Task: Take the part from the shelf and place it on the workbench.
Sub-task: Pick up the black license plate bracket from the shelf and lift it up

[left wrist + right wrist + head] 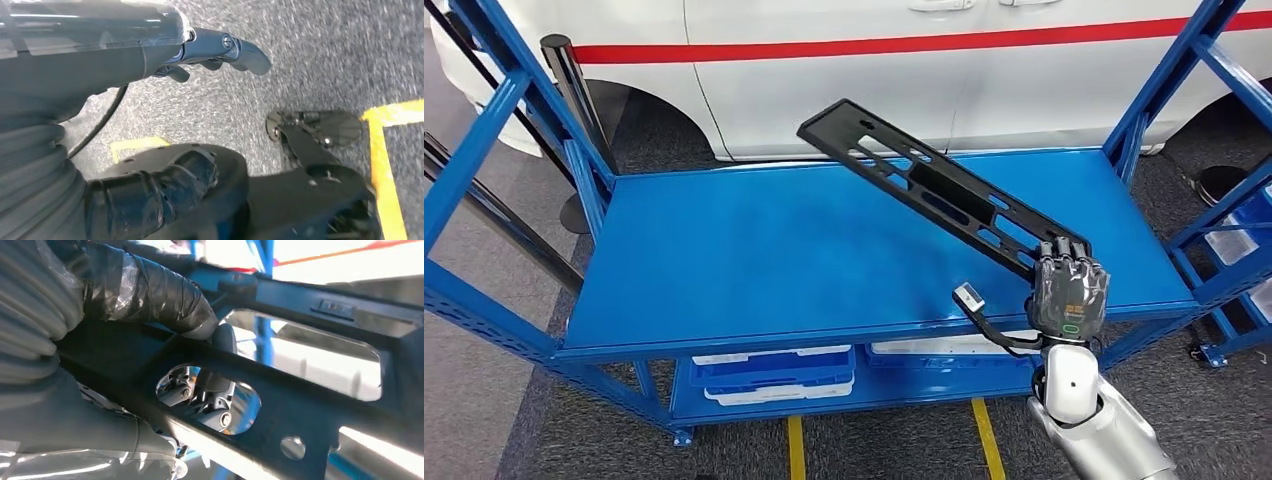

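Now the blue shelf (pixel 754 270) spans the head view; above its top deck, the long black part (pixel 929 185) is lifted and tilted, grasped at its near end by the right hand (pixel 1069 290). Carrying is under way; next comes turning toward the workbench. The left hand (pixel 220 50) hangs over the floor, seemingly empty.

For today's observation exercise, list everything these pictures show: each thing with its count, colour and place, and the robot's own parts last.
Long slotted part: one, black, raised at a slant over the shelf top, held at its near end.
Shelf: one, blue metal, in front of the robot.
Bins: several, blue and white, on the lower level.
Vehicle: one, white with a red stripe, behind the shelf.
Floor lines: yellow, on grey floor.
Right hand: grips the part.
Left hand: hangs over the floor, holding nothing.
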`<action>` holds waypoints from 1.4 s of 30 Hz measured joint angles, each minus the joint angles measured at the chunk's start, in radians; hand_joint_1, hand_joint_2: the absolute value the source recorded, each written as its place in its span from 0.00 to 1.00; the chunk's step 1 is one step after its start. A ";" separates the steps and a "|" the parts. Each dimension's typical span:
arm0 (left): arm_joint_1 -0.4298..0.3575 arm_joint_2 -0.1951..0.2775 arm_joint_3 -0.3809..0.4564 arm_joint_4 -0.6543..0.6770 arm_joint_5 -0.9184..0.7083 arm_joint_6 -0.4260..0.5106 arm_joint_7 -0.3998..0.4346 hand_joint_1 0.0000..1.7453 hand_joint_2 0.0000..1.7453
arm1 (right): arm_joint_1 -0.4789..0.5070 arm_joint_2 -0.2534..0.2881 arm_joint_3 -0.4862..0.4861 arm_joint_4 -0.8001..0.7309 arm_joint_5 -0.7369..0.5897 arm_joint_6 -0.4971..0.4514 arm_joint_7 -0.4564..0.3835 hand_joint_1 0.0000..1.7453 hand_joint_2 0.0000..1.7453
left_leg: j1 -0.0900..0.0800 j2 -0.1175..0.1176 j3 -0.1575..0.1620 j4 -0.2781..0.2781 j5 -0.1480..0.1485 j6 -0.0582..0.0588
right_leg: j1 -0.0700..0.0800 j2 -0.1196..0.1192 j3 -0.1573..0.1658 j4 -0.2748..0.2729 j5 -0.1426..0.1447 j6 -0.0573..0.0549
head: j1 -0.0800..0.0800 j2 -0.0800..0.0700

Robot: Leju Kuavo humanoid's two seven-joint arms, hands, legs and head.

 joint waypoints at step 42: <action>-0.009 -0.002 -0.009 0.001 -0.008 -0.029 0.002 0.00 1.00 | 0.117 -0.031 0.095 -0.226 0.000 -0.007 -0.090 0.98 1.00 | -0.011 0.012 -0.043 -0.034 0.065 0.032 | -0.019 -0.006 -0.021 0.207 -0.070 0.032 | 0.000 0.000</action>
